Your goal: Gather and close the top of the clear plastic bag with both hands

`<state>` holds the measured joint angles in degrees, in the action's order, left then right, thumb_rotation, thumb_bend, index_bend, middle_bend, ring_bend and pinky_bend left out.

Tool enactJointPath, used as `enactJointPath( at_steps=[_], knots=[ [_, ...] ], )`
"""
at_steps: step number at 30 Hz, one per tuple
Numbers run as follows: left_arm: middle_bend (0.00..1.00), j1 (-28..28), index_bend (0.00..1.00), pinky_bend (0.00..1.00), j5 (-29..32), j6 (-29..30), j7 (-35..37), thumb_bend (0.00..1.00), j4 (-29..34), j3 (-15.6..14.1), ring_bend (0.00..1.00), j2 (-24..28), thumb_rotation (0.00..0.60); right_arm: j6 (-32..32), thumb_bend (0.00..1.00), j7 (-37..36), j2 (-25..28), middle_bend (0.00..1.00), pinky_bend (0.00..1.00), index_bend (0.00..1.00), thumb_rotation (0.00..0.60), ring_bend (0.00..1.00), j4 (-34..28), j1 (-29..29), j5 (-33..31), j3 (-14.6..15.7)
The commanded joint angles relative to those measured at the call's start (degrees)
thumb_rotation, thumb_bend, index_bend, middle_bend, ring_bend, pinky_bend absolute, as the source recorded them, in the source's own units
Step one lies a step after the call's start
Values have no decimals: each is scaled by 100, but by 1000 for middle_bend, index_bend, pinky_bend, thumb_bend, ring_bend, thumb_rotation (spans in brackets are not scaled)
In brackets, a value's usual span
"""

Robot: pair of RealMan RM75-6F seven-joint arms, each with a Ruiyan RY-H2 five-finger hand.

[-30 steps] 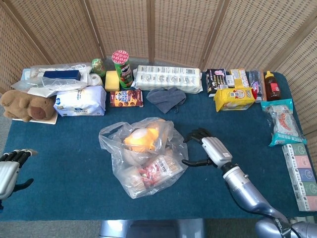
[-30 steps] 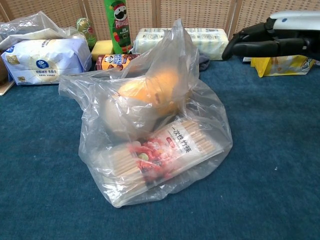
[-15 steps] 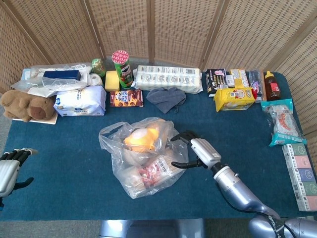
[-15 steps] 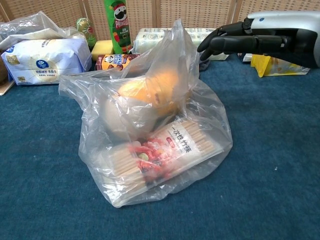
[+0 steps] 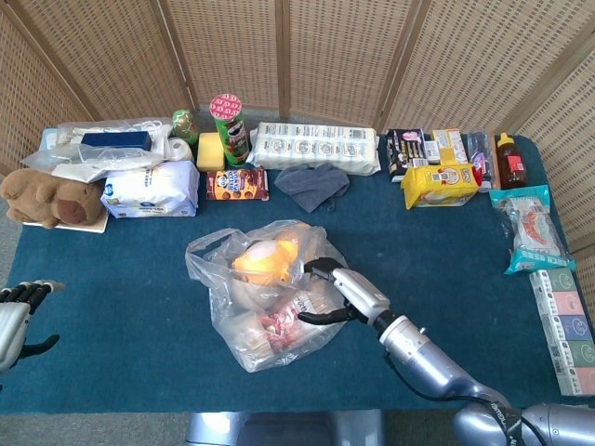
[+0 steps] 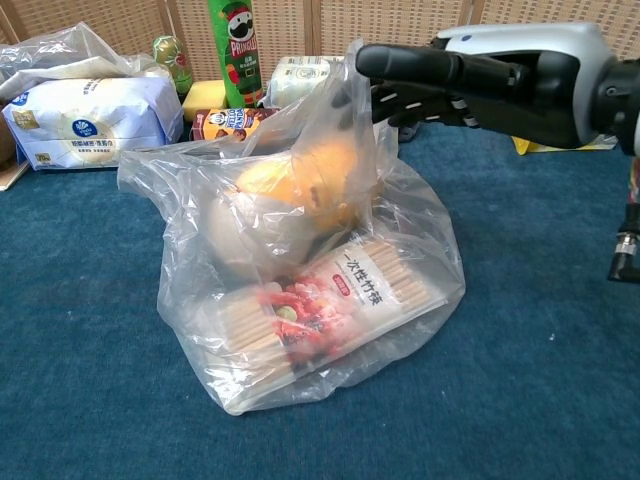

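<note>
Right robot hand [image 6: 470, 75] has reached the clear plastic bag's [image 6: 300, 250] top.

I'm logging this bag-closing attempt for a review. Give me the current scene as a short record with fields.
bag: clear plastic bag near the table's middle, top still open and loose
contents: orange item, packet of bamboo chopsticks
right hand: right hand open, fingers at the bag's upper right edge; grip not visible
left hand: left hand open at the table's left edge, apart from the bag
table: blue cloth
behind bag: Pringles can, grey cloth
</note>
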<state>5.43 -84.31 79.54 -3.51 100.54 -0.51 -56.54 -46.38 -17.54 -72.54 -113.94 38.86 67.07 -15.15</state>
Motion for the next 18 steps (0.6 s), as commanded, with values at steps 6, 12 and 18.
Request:
enactJointPath(
  at_steps=[6, 12, 18],
  knots=[
    [286, -17, 264, 264, 5, 11, 117, 162, -125, -5, 249, -49, 600, 332, 89, -396, -208, 238, 0, 257, 208, 108, -144, 273, -375, -195],
    [286, -39, 264, 264, 29, 8, 197, 162, -225, -17, 249, -86, 600, 711, 89, -992, -272, 249, 0, 278, 208, 110, -222, 450, -813, -454],
    [287, -22, 264, 264, 48, -38, 229, 162, -296, -15, 249, -125, 600, 1155, 91, -1848, -115, 261, 0, 296, 207, 120, -394, 436, -1178, -791]
  ],
)
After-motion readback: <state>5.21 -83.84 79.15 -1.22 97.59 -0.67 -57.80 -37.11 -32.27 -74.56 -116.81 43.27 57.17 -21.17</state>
